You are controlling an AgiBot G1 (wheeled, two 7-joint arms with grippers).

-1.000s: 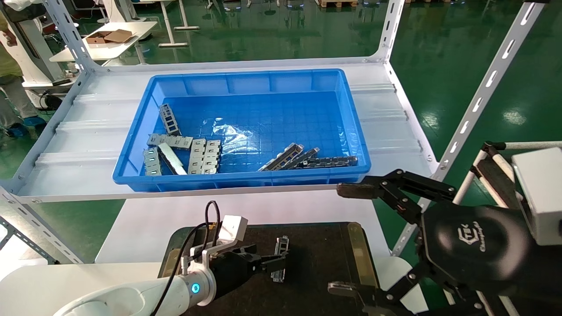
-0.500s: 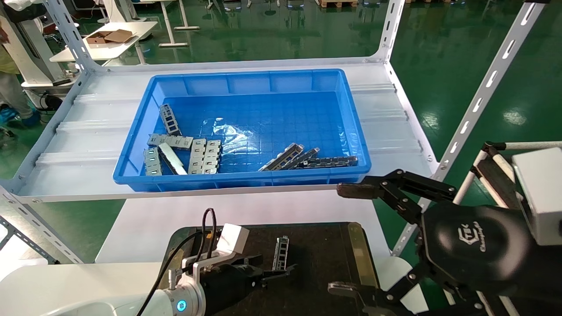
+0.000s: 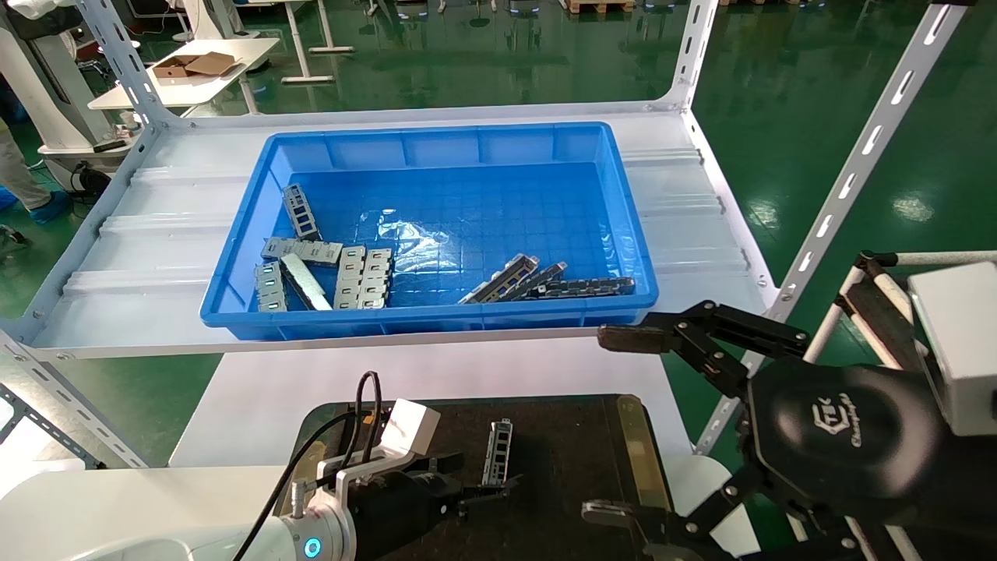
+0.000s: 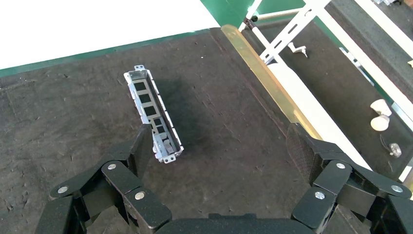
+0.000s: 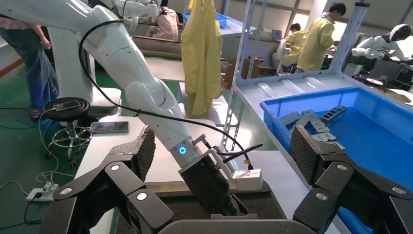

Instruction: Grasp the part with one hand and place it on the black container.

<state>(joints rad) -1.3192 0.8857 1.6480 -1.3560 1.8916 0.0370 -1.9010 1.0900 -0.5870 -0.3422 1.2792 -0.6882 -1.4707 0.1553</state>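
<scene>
The black container (image 3: 561, 436) fills the lower centre of the head view, and the part (image 3: 497, 449) lies flat on it. The left gripper (image 4: 216, 148) is spread wide with one finger well above the part, clear of it. The right gripper (image 3: 623, 425) is parked at lower right, jaws apart.

Head view: high and forward-facing, angled down over the black container (image 3: 576, 444) at its near edge and the blue bin (image 3: 631, 234) beyond. Left wrist view: close above the container's felt, past the left gripper (image 4: 219, 146). Right wrist view: high, from the container's right side, facing across it; shares bin (image 5: 384, 112) and left arm (image 5: 160, 112).
</scene>
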